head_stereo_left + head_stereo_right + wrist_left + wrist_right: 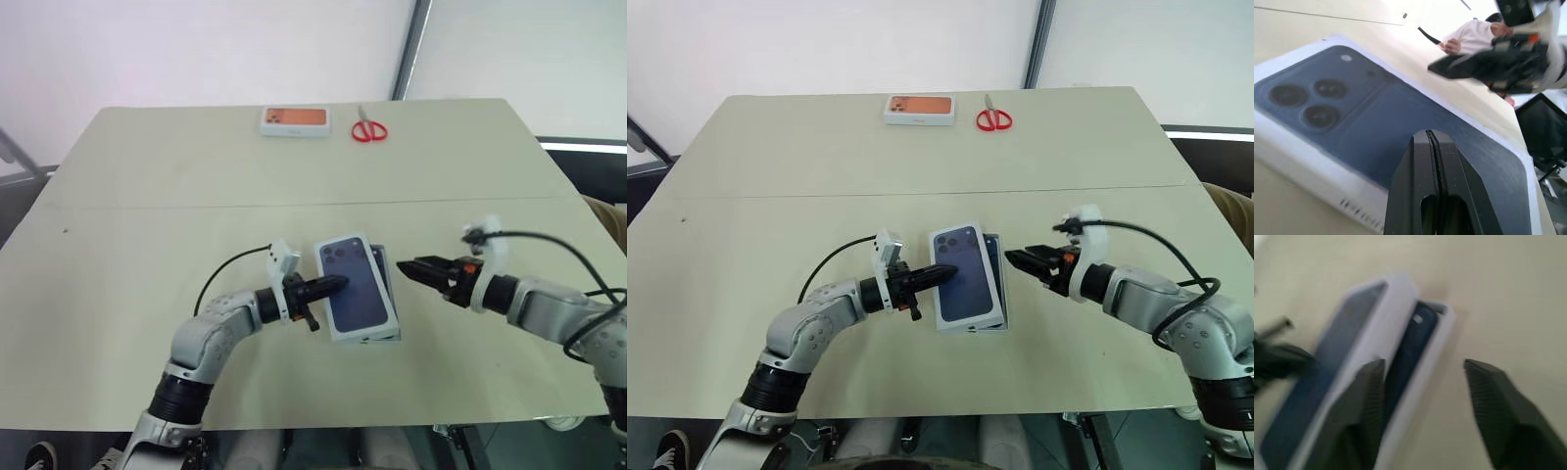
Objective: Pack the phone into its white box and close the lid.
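Phone [1411, 347] lies in white box [1436, 350], half covered by skewed lid [355, 286], near table [147, 196] centre. Left gripper [340, 283], fingers pressed together, tip on lid's left edge. Right gripper [407, 266], parted, empty, just right. Lid's side lettering is blurred, unreadable.

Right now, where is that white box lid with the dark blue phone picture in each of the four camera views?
Left eye: lid at table centre.
Right eye: centre.
Left wrist: fills the view.
Right wrist: left half, askew over the white box.
Shared landmark: the shut left gripper by the lid.
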Controlling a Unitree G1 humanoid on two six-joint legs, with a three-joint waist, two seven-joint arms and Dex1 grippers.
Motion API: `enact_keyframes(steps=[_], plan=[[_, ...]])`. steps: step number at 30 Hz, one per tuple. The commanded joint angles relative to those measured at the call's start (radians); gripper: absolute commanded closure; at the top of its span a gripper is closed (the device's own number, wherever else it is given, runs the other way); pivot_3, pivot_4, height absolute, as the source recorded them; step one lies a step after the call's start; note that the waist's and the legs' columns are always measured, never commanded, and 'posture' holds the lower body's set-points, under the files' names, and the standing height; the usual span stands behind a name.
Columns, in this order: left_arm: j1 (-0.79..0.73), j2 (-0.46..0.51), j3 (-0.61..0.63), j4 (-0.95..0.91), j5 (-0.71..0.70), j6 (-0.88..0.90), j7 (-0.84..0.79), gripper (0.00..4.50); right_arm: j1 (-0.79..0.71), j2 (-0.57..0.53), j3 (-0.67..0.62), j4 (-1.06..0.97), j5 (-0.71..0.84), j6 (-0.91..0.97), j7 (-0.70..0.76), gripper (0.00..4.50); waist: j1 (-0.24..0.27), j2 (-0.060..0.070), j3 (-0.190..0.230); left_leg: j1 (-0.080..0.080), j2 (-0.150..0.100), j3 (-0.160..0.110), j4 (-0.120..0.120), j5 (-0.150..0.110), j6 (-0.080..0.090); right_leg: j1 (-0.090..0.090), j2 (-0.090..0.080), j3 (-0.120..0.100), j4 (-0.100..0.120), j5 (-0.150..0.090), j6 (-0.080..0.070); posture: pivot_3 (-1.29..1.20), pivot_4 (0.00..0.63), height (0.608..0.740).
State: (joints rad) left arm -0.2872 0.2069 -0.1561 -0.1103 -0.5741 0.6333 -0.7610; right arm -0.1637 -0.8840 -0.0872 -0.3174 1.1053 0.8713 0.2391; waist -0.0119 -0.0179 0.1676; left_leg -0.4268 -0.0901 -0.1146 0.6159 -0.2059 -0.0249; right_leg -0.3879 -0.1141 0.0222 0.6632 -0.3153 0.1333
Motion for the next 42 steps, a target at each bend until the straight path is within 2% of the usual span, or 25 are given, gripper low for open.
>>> enact_keyframes(steps=[1, 2, 3, 7, 10, 13, 17, 23, 30, 42], plan=[[-0.017, 0.003, 0.010, -0.009, 0.005, -0.021, -0.005, 4.50, -0.008, -0.020, 0.021, -0.029, -0.178, -0.076, 0.069, 3.94, 0.002, 0.000, 0.000, 0.000, 0.000, 0.000, 0.000, 0.000, 0.000, 0.000, 0.000, 0.000, 0.000, 0.000, 0.000, 0.00, 0.150, 0.740], [-0.019, 0.010, 0.015, -0.008, 0.006, -0.022, -0.005, 4.50, -0.008, -0.014, 0.031, -0.036, -0.206, -0.082, 0.088, 4.42, 0.002, 0.000, 0.000, 0.000, 0.000, 0.000, 0.000, 0.000, 0.000, 0.000, 0.000, 0.000, 0.000, 0.000, 0.000, 0.00, 0.150, 0.740], [-0.020, 0.019, 0.024, -0.011, 0.003, -0.019, -0.007, 4.50, -0.008, -0.011, 0.050, -0.047, -0.249, -0.098, 0.107, 4.47, 0.002, 0.000, 0.000, 0.000, 0.000, 0.000, 0.000, 0.000, 0.000, 0.000, 0.000, 0.000, 0.000, 0.000, 0.000, 0.00, 0.150, 0.740], [-0.008, 0.076, 0.060, -0.061, -0.034, 0.021, -0.013, 4.50, -0.020, 0.000, 0.120, -0.068, -0.426, -0.201, 0.183, 4.47, 0.000, 0.000, 0.000, 0.000, 0.000, 0.000, 0.000, 0.000, 0.000, 0.000, 0.000, 0.000, 0.000, 0.000, 0.000, 0.00, 0.150, 0.740], [0.010, 0.114, 0.081, -0.092, -0.055, 0.051, -0.015, 4.50, -0.019, 0.058, 0.086, -0.063, -0.394, -0.200, 0.234, 4.47, 0.001, 0.000, 0.000, 0.000, 0.000, 0.000, 0.000, 0.000, 0.000, 0.000, 0.000, 0.000, 0.000, 0.000, 0.000, 0.00, 0.150, 0.740], [0.052, 0.146, 0.101, -0.098, -0.045, 0.045, -0.010, 4.50, 0.013, 0.043, 0.147, -0.066, -0.543, -0.295, 0.286, 4.47, 0.002, 0.000, 0.000, 0.000, 0.000, 0.000, 0.000, 0.000, 0.000, 0.000, 0.000, 0.000, 0.000, 0.000, 0.000, 0.00, 0.150, 0.740], [0.066, 0.155, 0.108, -0.096, -0.040, 0.038, 0.002, 4.50, 0.006, 0.088, 0.134, -0.059, -0.576, -0.303, 0.302, 4.47, 0.003, 0.000, 0.000, 0.000, 0.000, -0.001, 0.000, 0.000, 0.000, 0.000, 0.000, 0.000, 0.000, 0.000, 0.000, 0.00, 0.150, 0.740], [0.065, 0.141, 0.079, -0.025, -0.001, 0.024, 0.010, 4.50, -0.004, 0.109, 0.149, -0.066, -0.644, -0.317, 0.344, 4.47, 0.003, 0.000, 0.000, 0.000, 0.000, -0.001, 0.000, 0.000, -0.001, 0.000, -0.001, 0.000, 0.000, 0.000, 0.000, 0.00, 0.150, 0.740], [-0.003, 0.048, 0.053, 0.083, 0.040, -0.010, 0.029, 4.50, -0.001, 0.143, 0.138, -0.078, -0.663, -0.302, 0.368, 4.47, 0.015, 0.000, 0.000, 0.000, -0.001, -0.001, 0.001, 0.000, -0.001, 0.001, -0.001, 0.000, 0.000, 0.000, 0.000, 0.00, 0.150, 0.740], [-0.044, 0.008, 0.034, 0.056, 0.042, 0.001, 0.021, 4.50, 0.050, 0.152, 0.077, -0.119, -0.668, -0.271, 0.381, 4.47, 0.024, 0.000, 0.000, 0.000, -0.001, -0.001, 0.001, 0.000, -0.001, 0.000, -0.001, 0.000, 0.001, 0.000, 0.000, 0.00, 0.150, 0.740]])
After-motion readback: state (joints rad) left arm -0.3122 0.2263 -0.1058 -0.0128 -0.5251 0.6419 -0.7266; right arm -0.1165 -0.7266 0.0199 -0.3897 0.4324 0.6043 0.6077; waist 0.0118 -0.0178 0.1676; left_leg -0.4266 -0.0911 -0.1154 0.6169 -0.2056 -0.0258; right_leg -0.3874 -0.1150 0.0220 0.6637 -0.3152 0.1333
